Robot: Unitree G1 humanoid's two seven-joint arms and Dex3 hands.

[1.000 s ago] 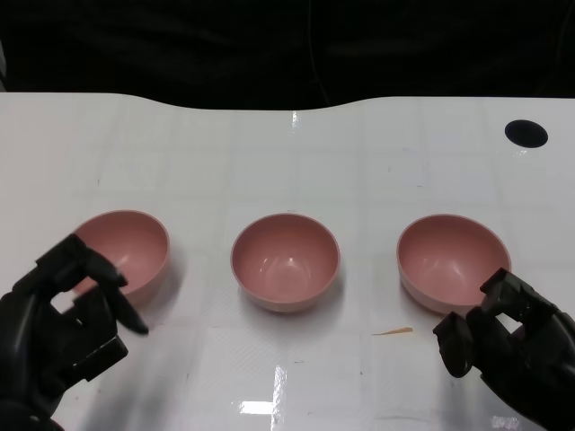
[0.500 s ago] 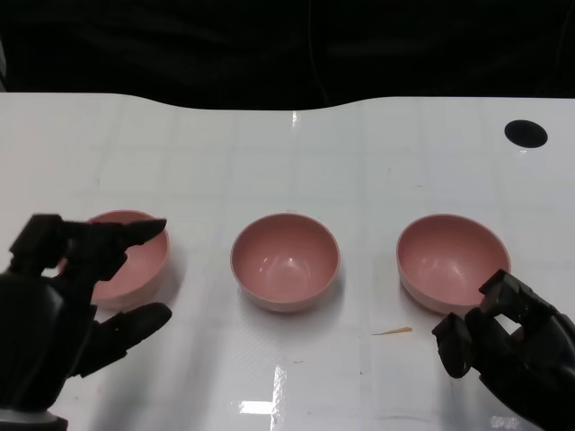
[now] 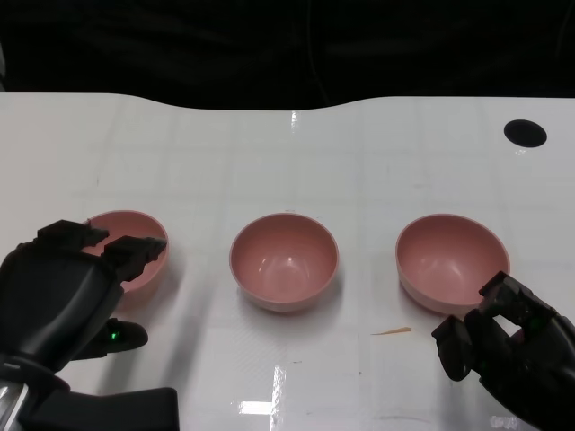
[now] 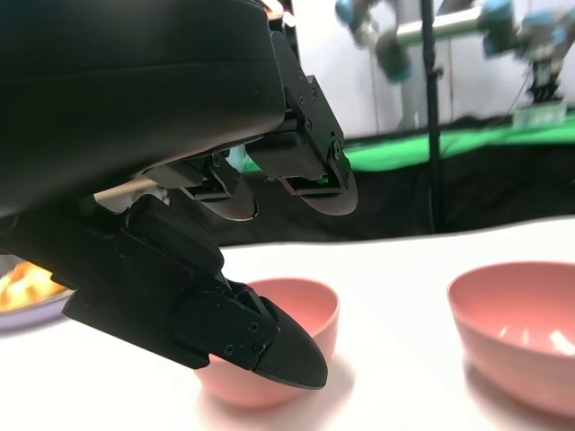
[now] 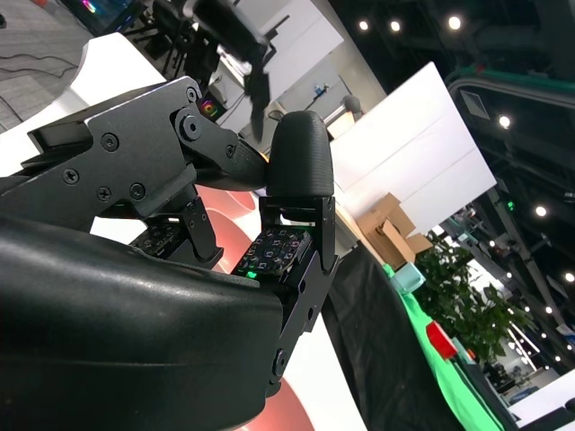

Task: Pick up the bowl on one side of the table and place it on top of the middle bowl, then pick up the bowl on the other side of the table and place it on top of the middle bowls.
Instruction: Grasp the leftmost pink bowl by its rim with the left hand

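Left hand [image 3: 67,292] hovers over the left bowl [image 3: 135,269], fingers spread, holding nothing; right hand [image 3: 508,355] rests curled, empty.

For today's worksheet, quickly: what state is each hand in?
Left hand: open, fingers over the left bowl, holding nothing.
Right hand: curled shut, empty.

The right hand [image 5: 269,206] is seen close up, its fingers [image 5: 301,166] curled in with nothing held. A pink bowl [image 5: 235,208] is glimpsed behind them, on a white table [image 5: 108,67].
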